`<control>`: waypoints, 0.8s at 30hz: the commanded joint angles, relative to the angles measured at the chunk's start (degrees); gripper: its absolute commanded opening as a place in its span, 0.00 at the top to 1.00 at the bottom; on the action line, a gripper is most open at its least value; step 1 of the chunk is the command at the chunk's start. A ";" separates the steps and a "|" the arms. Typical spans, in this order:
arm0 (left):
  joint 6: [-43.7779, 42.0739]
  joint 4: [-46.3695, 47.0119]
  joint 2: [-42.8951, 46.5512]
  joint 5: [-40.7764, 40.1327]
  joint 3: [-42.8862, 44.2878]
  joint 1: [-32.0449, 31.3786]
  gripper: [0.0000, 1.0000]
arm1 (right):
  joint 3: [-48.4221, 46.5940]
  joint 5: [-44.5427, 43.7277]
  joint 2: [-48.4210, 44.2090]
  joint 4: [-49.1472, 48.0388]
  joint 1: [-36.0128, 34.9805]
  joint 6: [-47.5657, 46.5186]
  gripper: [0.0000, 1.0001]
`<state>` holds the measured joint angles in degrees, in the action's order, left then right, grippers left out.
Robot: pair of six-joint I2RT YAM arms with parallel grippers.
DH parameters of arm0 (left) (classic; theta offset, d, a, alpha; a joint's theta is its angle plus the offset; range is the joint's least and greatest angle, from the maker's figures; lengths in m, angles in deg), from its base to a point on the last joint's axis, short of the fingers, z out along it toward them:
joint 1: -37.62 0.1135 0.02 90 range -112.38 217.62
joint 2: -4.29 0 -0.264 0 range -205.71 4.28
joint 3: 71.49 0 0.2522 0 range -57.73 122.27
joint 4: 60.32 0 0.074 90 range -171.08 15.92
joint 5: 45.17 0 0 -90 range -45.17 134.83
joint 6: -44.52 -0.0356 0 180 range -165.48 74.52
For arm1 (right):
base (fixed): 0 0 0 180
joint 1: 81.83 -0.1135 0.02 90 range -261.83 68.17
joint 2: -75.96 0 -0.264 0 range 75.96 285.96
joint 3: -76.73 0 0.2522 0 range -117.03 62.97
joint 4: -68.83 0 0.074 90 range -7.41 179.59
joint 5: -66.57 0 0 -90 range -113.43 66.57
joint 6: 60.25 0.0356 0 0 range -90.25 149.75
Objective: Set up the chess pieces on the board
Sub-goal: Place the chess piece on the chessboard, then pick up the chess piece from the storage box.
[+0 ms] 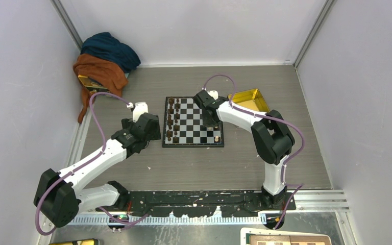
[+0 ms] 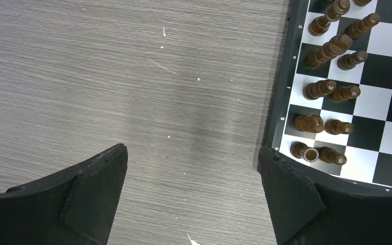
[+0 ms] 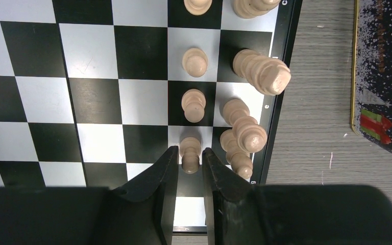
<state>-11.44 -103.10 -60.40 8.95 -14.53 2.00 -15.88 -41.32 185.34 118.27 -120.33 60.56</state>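
While the right gripper [image 3: 189, 152] opens around a light pawn [image 3: 190, 147] standing upright on the board [image 3: 102, 66], the left gripper [image 2: 191, 149] (jaws spread) hovers aside.

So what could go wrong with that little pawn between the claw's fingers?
The right claw is opening around a tan pawn right beside taller pieces; a sideways wobble could topple them. The pawn is tiny, so it might slip or land tilted on the board.

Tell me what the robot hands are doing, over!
Left gripper open, over table. Right gripper opening around light pawn, chessboard edge. Other light pieces close alongside.
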 commanded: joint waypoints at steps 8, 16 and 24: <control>0.05 1.99 0.04 -0.66 1.34 -0.26 0.00 | -2.65 -0.52 -2.04 0.45 0.27 -0.46 0.69; 0.71 2.11 -0.16 -0.18 1.36 -0.25 0.00 | -5.23 -0.74 -5.54 2.84 -0.20 -1.18 0.69; 1.63 2.15 -0.70 0.45 1.32 -0.26 0.00 | -6.27 -2.99 -11.79 2.86 -0.22 -1.64 0.69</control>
<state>-11.00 -103.07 -61.03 9.61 -14.53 2.00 -19.37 -41.45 180.07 121.68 -120.39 59.81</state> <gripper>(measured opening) 0.996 0.306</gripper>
